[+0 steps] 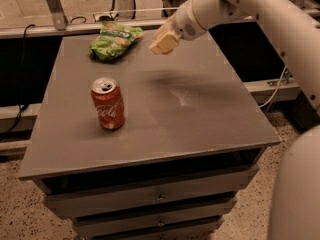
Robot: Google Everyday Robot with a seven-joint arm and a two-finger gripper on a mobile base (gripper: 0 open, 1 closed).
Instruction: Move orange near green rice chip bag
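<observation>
The can stands near the front left of the table. Farther back, the gripper hangs above the tabletop, just right of the bag. Its grip cannot be told. No orange shows, perhaps hidden within it.

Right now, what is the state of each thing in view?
bag: lying crumpled at the back of the table.
can: upright, left of centre.
gripper: raised over the table's back, just right of the bag.
orange: not visible.
drawers: shut.
</observation>
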